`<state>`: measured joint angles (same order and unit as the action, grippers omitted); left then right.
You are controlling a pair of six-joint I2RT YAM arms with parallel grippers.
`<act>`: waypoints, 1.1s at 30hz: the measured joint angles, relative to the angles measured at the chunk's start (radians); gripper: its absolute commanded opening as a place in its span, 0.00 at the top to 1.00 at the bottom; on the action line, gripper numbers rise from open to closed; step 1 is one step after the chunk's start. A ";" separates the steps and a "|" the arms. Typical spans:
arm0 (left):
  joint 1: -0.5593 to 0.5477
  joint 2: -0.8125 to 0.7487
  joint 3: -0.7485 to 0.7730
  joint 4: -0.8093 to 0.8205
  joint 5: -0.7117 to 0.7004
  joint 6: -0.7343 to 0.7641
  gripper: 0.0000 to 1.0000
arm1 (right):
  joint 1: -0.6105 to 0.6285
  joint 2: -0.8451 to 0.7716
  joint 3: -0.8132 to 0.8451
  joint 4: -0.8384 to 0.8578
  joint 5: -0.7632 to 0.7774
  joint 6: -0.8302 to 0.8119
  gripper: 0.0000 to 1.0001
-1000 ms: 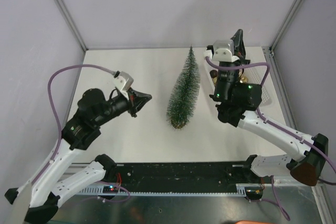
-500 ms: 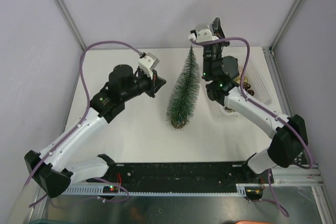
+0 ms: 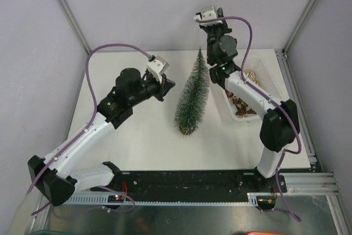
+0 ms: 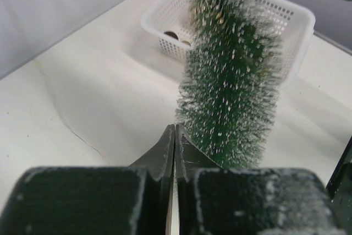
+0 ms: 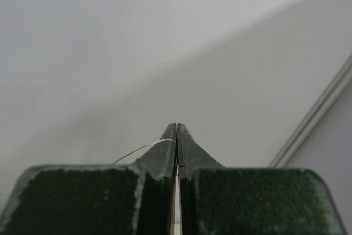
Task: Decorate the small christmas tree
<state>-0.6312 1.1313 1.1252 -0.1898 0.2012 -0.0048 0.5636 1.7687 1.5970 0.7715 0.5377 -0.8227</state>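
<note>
The small christmas tree stands upright mid-table, dark green with frosted bristles; it fills the left wrist view's upper right. My left gripper is shut and empty, its tips just left of the tree's lower bristles. My right gripper is lifted high, behind and above the tree's tip, pointing at the back wall. Its jaws are shut, and a thin silvery thread trails left from between them. What hangs on the thread is hidden.
A white plastic basket with brown and gold baubles sits right of the tree, under the right arm; it shows behind the tree in the left wrist view. Purple cables loop over both arms. Walls close in the back and sides.
The right arm sank from over the basket and swung left, to above the tree's tip. The left arm reached forward and right until its tips came close to the tree.
</note>
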 measured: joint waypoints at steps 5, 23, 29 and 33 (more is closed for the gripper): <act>0.000 -0.004 -0.067 0.006 0.000 0.017 0.97 | -0.027 0.108 0.042 -0.074 0.014 0.046 1.00; 0.002 -0.120 -0.320 0.050 -0.014 0.023 0.95 | -0.199 0.000 -0.148 -0.394 0.180 0.365 1.00; 0.002 -0.121 -0.350 0.077 -0.011 0.023 0.94 | -0.223 -0.109 -0.196 -0.516 0.213 0.456 1.00; 0.002 -0.140 -0.350 0.099 -0.012 0.023 0.93 | -0.252 -0.114 -0.206 -0.616 0.297 0.503 1.00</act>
<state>-0.6296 0.9909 0.7750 -0.0910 0.1894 0.0181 0.3119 1.6547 1.3911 0.1558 0.8345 -0.3199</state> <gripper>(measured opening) 0.066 0.009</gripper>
